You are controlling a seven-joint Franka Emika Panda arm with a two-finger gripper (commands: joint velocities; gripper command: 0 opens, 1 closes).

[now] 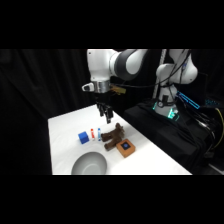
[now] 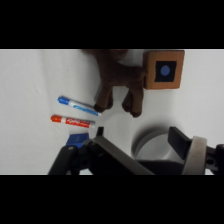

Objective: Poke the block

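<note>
Bowl [image 1: 90,164]: nearest the side camera, clear of the work.
Block [image 1: 125,147]: touching the plush toy [image 1: 114,137], dark mark upward.
Gripper [image 1: 107,116]: hovers above the toy, probably short of the block; fingers are open.
Blue cube [image 1: 84,137]: left, untouched.

The worktop [image 2: 30,85] looks smooth, matt white, the block [image 2: 163,70] matt and wood-like with a dark printed square on top, the plush toy [image 2: 117,82] soft brown cloth, the two pens [image 2: 75,113] glossy plastic, and the bowl [image 1: 90,164] smooth grey.
</note>
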